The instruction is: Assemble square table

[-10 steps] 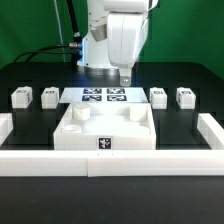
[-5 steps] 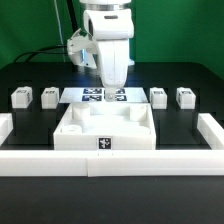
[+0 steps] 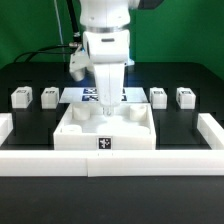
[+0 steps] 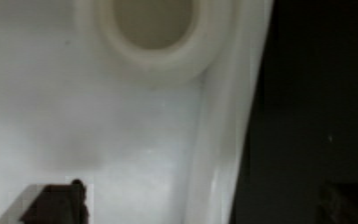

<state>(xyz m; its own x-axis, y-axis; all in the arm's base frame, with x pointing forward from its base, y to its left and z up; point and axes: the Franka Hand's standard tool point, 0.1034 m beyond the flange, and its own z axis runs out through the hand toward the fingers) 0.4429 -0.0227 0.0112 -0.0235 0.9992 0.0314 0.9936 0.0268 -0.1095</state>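
Above the square table [image 3: 75,132], the pincer [image 4: 204,202], spread wide, half hides the marker board [image 3: 88,96].

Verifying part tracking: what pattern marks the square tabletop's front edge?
A black-and-white square tag, best seen in the exterior view.

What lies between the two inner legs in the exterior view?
The marker board, lying flat between one inner leg and the other inner leg; the open hand hides its middle. The exterior view shows this.
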